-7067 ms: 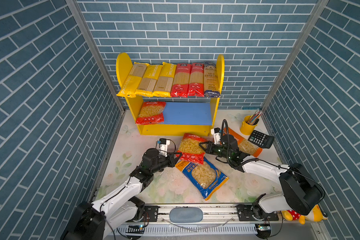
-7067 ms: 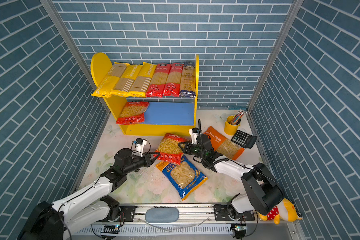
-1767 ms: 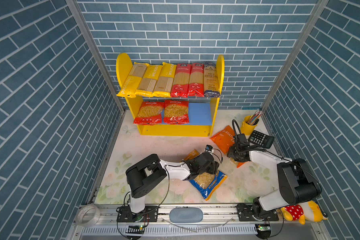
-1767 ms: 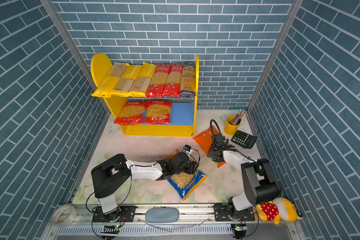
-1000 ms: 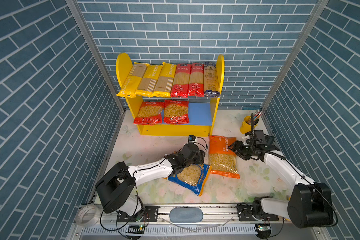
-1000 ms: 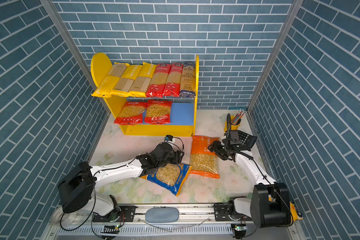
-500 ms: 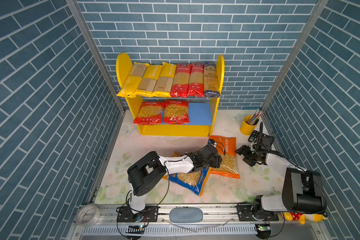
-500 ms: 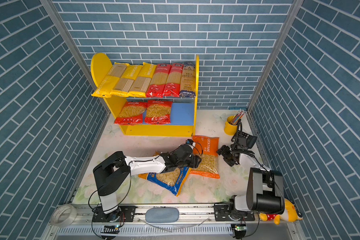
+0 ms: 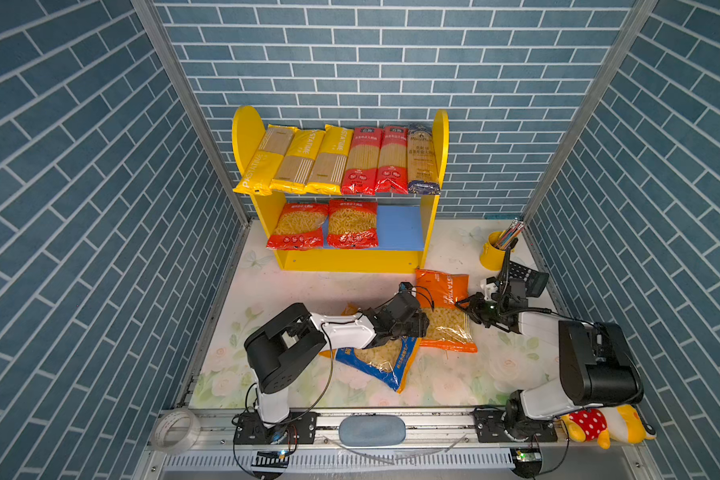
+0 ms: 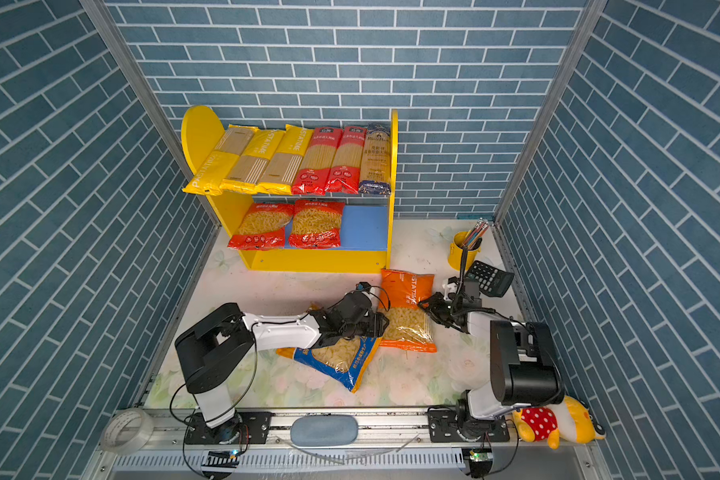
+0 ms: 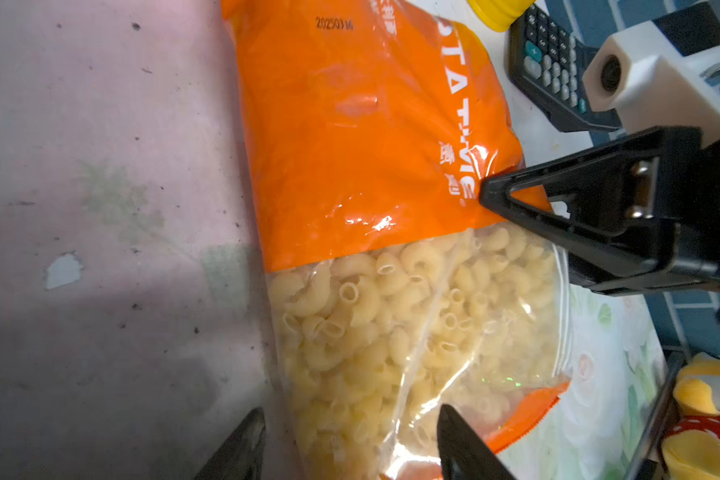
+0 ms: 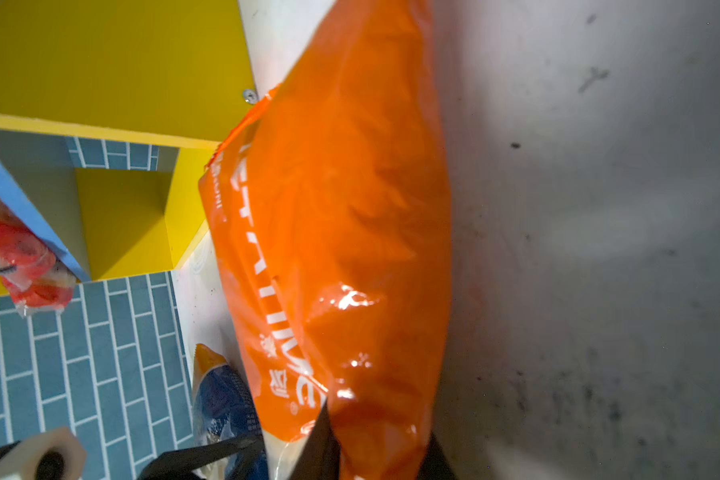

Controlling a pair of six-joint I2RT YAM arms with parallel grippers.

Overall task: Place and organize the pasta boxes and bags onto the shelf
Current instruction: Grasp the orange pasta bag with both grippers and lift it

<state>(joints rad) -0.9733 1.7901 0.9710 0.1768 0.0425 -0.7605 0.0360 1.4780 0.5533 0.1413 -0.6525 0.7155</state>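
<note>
Blue-brick walls [image 9: 391, 62] ring the table [image 9: 292, 286] where the right gripper [image 9: 463, 306] clamps the orange bag [image 9: 447, 316], left gripper [image 11: 352, 419] gaping alongside; lifting it to the shelf [image 9: 352, 259] seems next.

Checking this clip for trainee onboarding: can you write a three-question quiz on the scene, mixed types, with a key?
1. True or false: three red bags lie on the lower board of the shelf.
2. Which bag is the right gripper pinching? A orange, B blue, C red.
3. Fill in: the top board holds ___ long packs.
Key: 1 false, there are two. 2 A, the orange bag. 3 six.
</note>
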